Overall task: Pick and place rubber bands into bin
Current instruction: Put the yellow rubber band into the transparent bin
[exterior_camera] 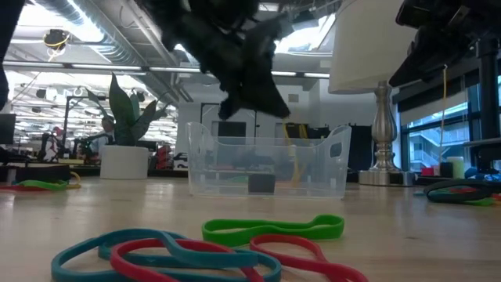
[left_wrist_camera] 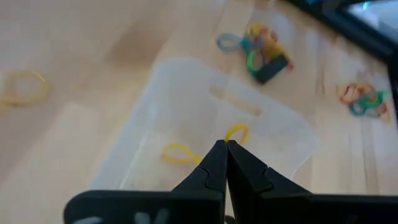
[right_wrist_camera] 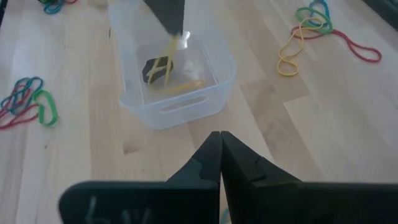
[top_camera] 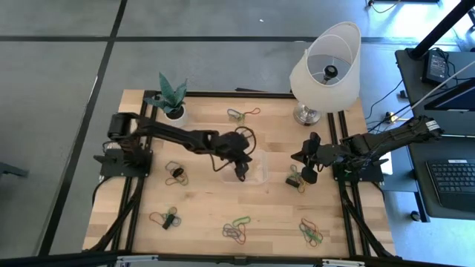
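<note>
Pale matt wood planks for the table point(top_camera: 200, 222). Clear, slightly glossy plastic for the bin point(exterior_camera: 266, 164). Smooth thin rubber in the bands point(exterior_camera: 274, 229). Polished metal on the lamp base point(exterior_camera: 383, 174). Matt black grippers point(left_wrist_camera: 225, 163).

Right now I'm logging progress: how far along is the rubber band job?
Early. The bin holds little. The left gripper is shut on a yellow band dangling into it; the right gripper waits shut beside it. Several clusters remain on the table.
</note>
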